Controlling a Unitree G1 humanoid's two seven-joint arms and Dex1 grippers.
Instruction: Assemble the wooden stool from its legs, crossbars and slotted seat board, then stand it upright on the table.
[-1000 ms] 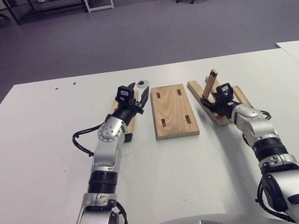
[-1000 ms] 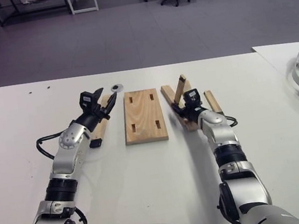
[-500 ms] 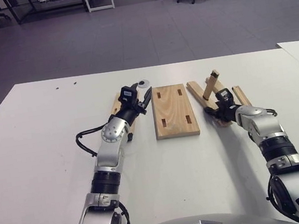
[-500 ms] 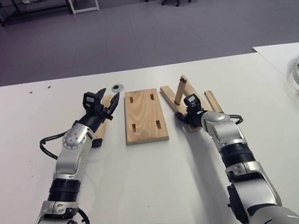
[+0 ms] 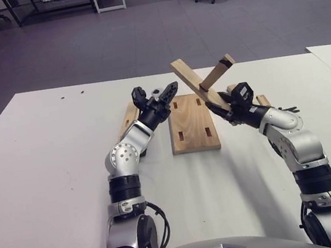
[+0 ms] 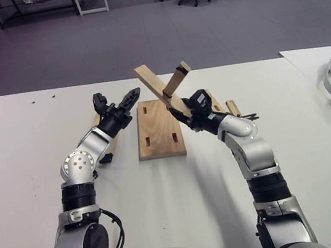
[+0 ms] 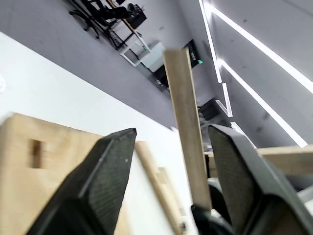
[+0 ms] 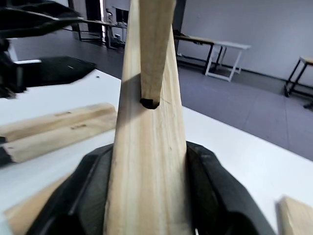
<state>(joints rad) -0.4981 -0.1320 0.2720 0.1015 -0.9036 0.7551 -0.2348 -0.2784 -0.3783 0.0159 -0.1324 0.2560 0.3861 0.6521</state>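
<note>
While right tool (image 5: 223,107) grips 1 leg (image 5: 187,78) aloft — left tool (image 5: 156,92) hangs open.

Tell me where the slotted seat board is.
The seat board lies flat on the table in the head views, between the left gripper and the right gripper holding a leg piece.

left fingers (image 5: 168,90) spread, right fingers (image 8: 217,191) clamped — raised

Head stereo pair looks down over the table (image 5: 49,179); wrist cameras sit close.
</note>
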